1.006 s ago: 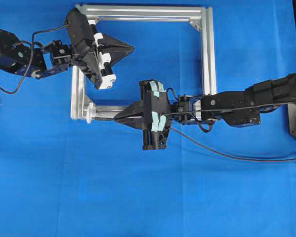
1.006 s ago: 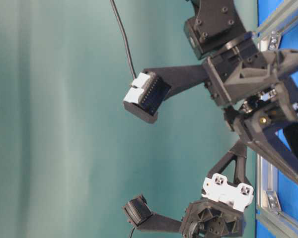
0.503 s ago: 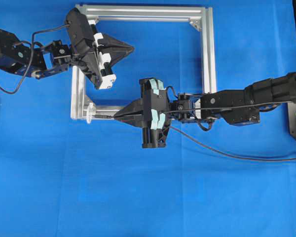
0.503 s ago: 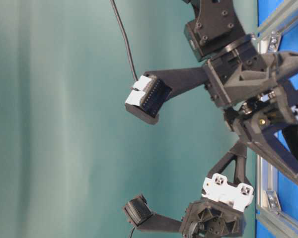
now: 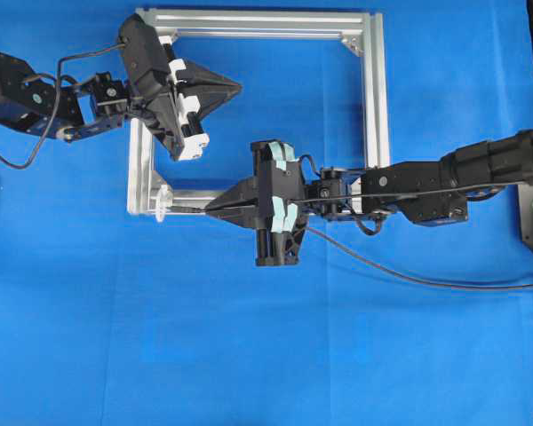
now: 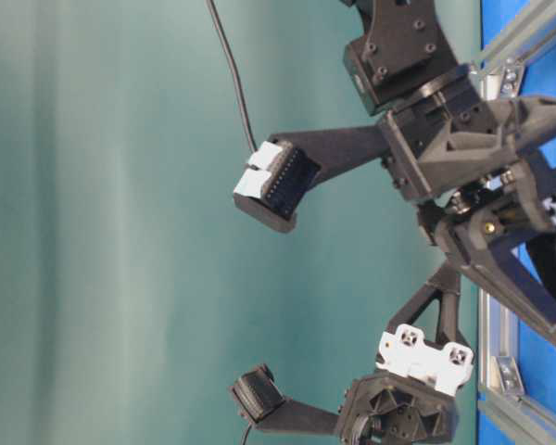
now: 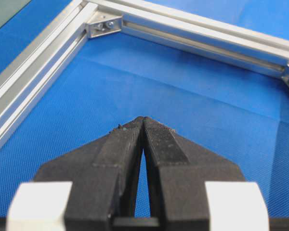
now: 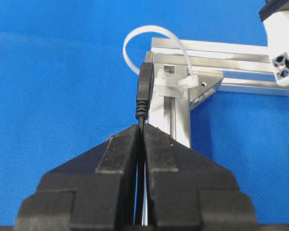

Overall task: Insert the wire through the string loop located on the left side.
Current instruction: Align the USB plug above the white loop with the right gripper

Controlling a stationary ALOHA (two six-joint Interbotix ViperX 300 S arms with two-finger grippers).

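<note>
Blue tabletop (image 5: pixel 249 355) carries the aluminium frame (image 5: pixel 373 106). Right claw (image 8: pixel 140 129) pinches the wire (image 8: pixel 143 94), plug just short of the string loop (image 8: pixel 135 36) at the frame corner. Left claw (image 7: pixel 143 120) is closed, empty. Risk: slight misalignment snags the plug on the loop's edge.

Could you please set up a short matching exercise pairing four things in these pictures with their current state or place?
Things:
1. left pincer
2. right pincer
3. string loop
4. silver frame

States or places:
A. lying flat on the blue cloth
B. shut on the wire
C. fixed at the frame's corner, just ahead of the plug
D. shut, holding nothing

Pairs: 1-D, 2-B, 3-C, 4-A
</note>
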